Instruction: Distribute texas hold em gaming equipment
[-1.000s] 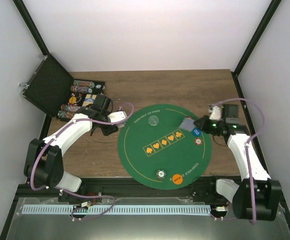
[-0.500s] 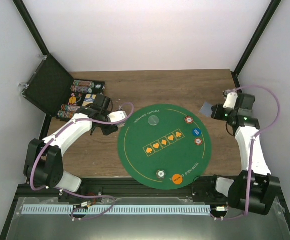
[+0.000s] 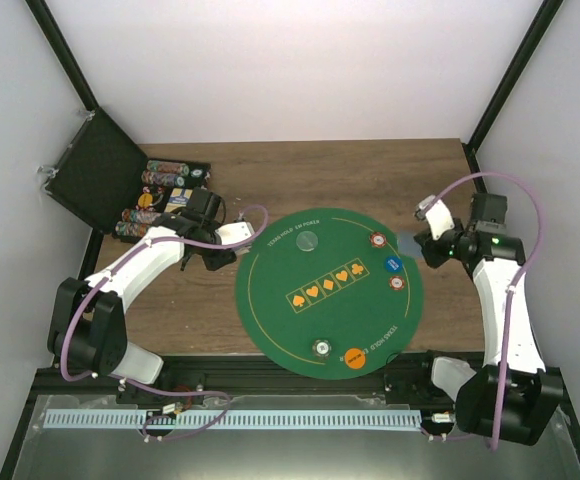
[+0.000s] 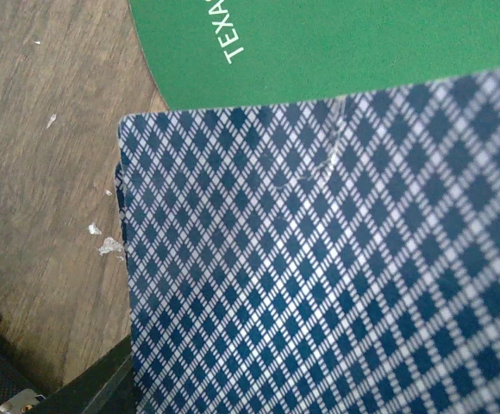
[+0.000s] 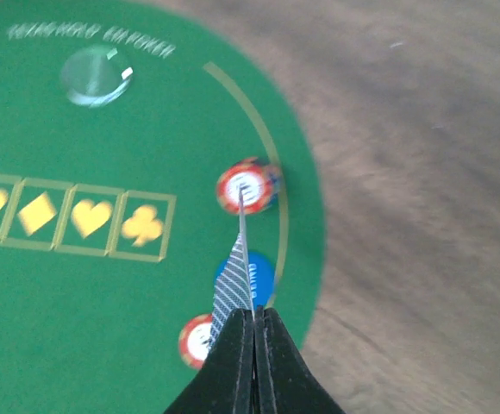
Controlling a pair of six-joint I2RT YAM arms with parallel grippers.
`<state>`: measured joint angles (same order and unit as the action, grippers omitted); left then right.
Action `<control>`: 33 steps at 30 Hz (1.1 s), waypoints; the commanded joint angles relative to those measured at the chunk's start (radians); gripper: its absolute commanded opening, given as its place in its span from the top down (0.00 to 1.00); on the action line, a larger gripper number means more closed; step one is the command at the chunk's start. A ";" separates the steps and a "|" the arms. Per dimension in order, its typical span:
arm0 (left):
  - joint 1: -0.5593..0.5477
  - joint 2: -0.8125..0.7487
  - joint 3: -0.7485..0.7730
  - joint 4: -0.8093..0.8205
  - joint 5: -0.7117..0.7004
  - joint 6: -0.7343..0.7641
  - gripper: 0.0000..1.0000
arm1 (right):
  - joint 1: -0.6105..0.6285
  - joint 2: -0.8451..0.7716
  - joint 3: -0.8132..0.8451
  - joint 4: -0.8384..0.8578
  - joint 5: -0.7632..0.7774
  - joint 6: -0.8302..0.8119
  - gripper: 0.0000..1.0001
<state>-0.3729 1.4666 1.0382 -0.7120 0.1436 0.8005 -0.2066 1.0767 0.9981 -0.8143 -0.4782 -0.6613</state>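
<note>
Between right jaws, card (image 5: 233, 286) edge-on, small patch overhead

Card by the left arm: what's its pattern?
The card shows a blue-and-white diamond lattice; left wrist view.

1. The green mat (image 3: 270, 300) carries white "TEXAS HOLD EM POKER" along its far rim; the left wrist view shows only "TEXA".
2. At the mat's centre is a row of orange suit signs (image 3: 325, 283): spade, heart, diamond, heart, club.
3. The print on the blue token (image 3: 393, 265), on the mat's right side, is too small to read.

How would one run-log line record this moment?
right gripper: shut on blue-patterned playing card, at rim of round green felt mat | left gripper: unclear, second patterned card fills view
</note>
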 commanded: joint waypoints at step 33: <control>0.006 -0.009 0.071 -0.037 0.031 0.009 0.48 | 0.177 0.127 -0.284 0.029 0.104 -0.482 0.99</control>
<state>-0.3714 1.4666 1.0760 -0.7433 0.1589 0.8074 -0.0460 1.2037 0.7155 -0.7891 -0.3546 -1.1145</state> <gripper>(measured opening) 0.522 0.020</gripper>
